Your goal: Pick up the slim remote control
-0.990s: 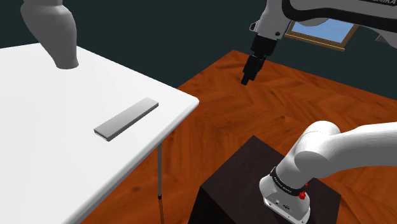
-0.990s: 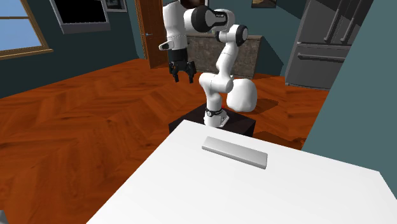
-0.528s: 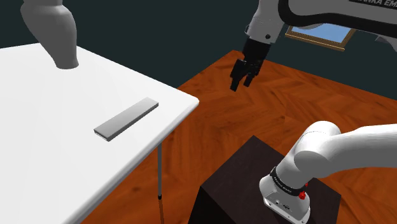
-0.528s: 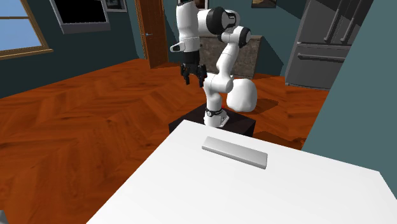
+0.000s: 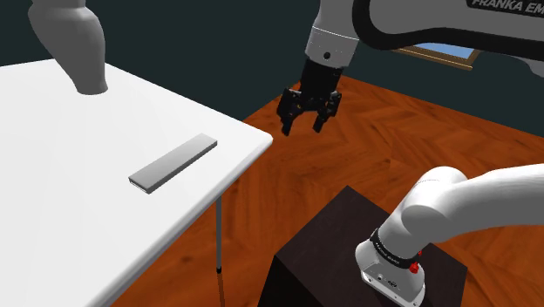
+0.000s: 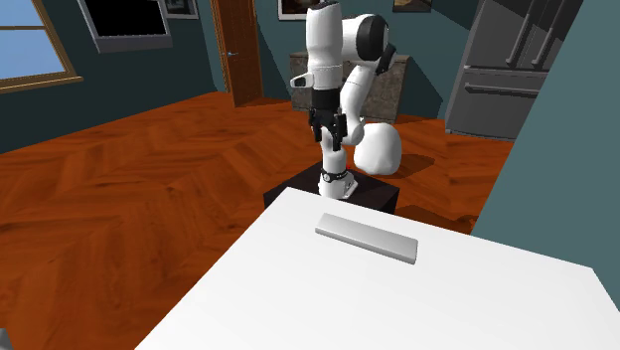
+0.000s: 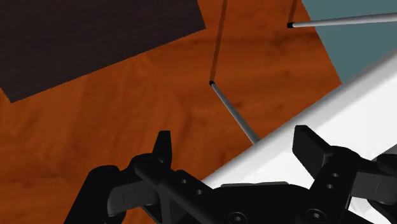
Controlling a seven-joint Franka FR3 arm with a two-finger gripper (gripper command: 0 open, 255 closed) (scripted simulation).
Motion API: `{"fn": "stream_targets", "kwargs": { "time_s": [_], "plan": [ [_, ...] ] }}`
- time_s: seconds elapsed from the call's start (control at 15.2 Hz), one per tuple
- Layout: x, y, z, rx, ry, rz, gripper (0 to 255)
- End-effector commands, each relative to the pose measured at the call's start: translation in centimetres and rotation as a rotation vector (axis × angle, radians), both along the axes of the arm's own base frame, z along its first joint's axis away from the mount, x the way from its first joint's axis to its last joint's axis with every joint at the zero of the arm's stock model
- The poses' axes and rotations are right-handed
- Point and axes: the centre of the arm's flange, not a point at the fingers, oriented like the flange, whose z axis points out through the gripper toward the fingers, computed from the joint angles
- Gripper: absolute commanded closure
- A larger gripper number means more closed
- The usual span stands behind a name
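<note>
The all-black two-finger gripper (image 5: 302, 127) hangs in the air on the white arm (image 5: 410, 22), pointing down, its jaws standing wide apart with nothing between them. The slim flat grey rectangular remote control (image 5: 173, 162) lies flat on the white rectangular table (image 5: 52, 201), well apart from the jaws and lower than they are, set in from the table corner nearest them. In the wrist view the gripper (image 7: 238, 145) looks down on that corner: the table's white edge (image 7: 356, 108) runs slantwise under the gap between the fingers (image 7: 164, 147), and a thin grey metal table leg (image 7: 234, 114) drops from it to the reddish-brown herringbone wooden floor (image 7: 127, 108). The dark brown box stand (image 7: 95, 38) lies beyond the fingers on the floor side. In the second exterior view the gripper (image 6: 328, 136) hangs in front of the arm, above the stand (image 6: 288, 185), with the remote (image 6: 366, 238) nearer the camera than the jaws. A grey rounded vase (image 5: 74, 44) stands on the table far past the remote from the jaws.
</note>
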Motion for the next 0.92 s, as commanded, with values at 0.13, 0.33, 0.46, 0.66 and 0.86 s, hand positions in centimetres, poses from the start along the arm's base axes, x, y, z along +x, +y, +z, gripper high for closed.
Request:
{"fn": "stream_targets", "kwargs": {
  "time_s": [0.13, 0.33, 0.46, 0.66, 0.86],
  "plan": [
    [1.5, 5.4, -0.6, -0.017, 0.010, -0.150, 0],
    [3.2, 9.2, -1.0, -0.030, 0.016, -0.257, 0],
    [4.5, 11.6, -1.4, -0.039, 0.020, -0.328, 0],
    [6.9, 15.0, -1.9, -0.052, 0.027, -0.436, 0],
    [9.6, 18.1, -2.5, -0.066, 0.033, -0.543, 0]
  ]
}}
